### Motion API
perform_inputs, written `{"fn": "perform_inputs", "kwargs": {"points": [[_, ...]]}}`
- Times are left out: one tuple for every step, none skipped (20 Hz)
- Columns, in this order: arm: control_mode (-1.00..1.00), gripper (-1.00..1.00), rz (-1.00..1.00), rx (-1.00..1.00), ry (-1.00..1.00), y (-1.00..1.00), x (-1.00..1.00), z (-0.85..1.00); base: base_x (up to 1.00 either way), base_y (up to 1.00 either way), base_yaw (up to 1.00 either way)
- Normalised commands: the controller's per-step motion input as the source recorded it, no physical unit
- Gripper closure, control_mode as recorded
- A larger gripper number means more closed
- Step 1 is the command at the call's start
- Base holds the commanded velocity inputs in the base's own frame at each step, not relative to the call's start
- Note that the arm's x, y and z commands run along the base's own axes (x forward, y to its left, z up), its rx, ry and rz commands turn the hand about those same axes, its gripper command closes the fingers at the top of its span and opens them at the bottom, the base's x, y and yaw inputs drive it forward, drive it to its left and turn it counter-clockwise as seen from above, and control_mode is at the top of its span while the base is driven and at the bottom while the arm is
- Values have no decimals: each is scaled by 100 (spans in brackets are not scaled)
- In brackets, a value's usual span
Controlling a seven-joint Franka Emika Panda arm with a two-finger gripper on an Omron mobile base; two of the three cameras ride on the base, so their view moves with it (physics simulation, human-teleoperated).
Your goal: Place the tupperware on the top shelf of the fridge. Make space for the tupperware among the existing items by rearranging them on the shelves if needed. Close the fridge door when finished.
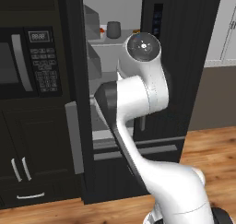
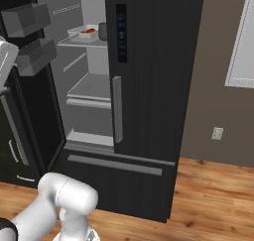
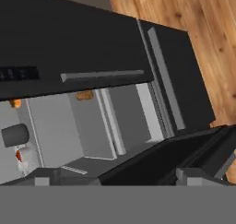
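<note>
The fridge [image 2: 149, 86] stands with its left door [image 2: 30, 86] swung open and its right door shut. The tupperware [image 2: 85, 32], a shallow white tub with red food, rests on the top shelf [image 2: 82, 43] beside the dark grey jar [image 2: 102, 30]. The hand view, rolled sideways, looks into the fridge from outside and shows the tupperware [image 3: 23, 156] next to the jar [image 3: 14, 134]. My gripper [image 3: 115, 179] is open, fingertips [image 3: 44, 178] wide apart with nothing between them, well back from the shelves. A brown lump [image 3: 84, 95] and an orange item [image 3: 16, 103] lie on the shelves.
The open door carries grey bins [image 2: 37, 55]. A lower shelf [image 2: 92, 89] sits below the top one. The black microwave cabinet [image 1: 27, 61] stands left of the fridge. My own arm [image 1: 138, 94] hides much of the interior in the left base view. Wood floor [image 2: 213, 195] lies to the right.
</note>
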Motion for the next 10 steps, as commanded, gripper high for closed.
{"fn": "perform_inputs", "kwargs": {"points": [[-100,-100,19,-54,0,56,-71,0,0,0,0],[-100,-100,20,-54,0,55,-63,0,0,0,0],[-100,-100,21,-54,0,54,-54,0,0,0,0],[-100,-100,23,-54,0,54,-49,0,0,0,0],[-100,-100,27,-55,0,57,-39,-16,0,0,0],[-100,-100,28,-55,0,60,-27,-28,0,0,0],[-100,-100,30,-58,12,69,0,-47,0,0,0],[-100,-100,31,-61,25,76,0,-59,0,0,0],[-100,-100,31,-63,30,82,4,-65,0,0,0],[-100,-100,30,-65,37,91,25,-74,0,0,0]]}}
